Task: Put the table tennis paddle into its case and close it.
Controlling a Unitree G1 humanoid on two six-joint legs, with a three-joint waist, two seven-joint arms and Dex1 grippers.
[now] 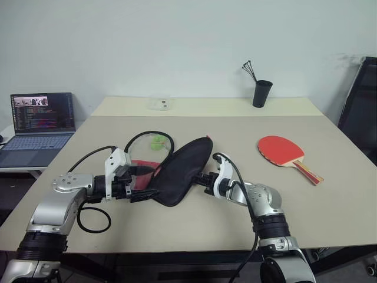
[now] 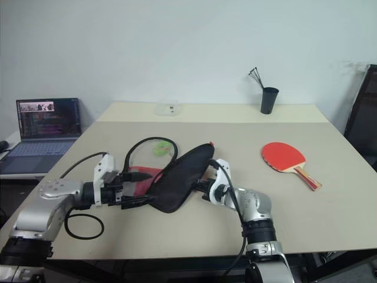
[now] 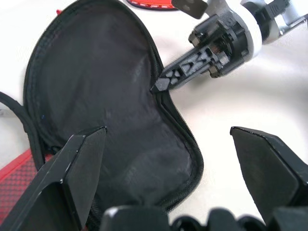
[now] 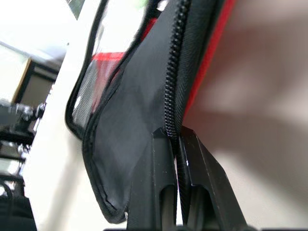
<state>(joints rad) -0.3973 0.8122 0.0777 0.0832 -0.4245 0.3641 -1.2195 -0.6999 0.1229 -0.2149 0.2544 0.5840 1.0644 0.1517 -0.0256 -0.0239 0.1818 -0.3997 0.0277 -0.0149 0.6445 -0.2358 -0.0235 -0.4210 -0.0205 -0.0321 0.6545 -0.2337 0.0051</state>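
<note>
While the case (image 1: 182, 171) lies opened near the middle of the tabletop (image 1: 235, 218), its black flap lifted and tilted with the dark lining exposed, the right gripper (image 1: 203, 178) has its jaws together, clamped on the flap's zipper edge; the right wrist view shows the zip teeth running down between the two black fingers (image 4: 159, 183). The left gripper (image 1: 136, 187) sits at the case's opposite, narrower end with its jaws wide apart, straddling the flap's edge and gripping nothing. Beneath the flap, the red half of the case rests flat on the tabletop. The table tennis paddle (image 1: 285, 151) lies red face up, well apart from the case on the robot's right, its striped handle pointing toward the table's right edge. The case's black rim arcs just behind the flap.
</note>
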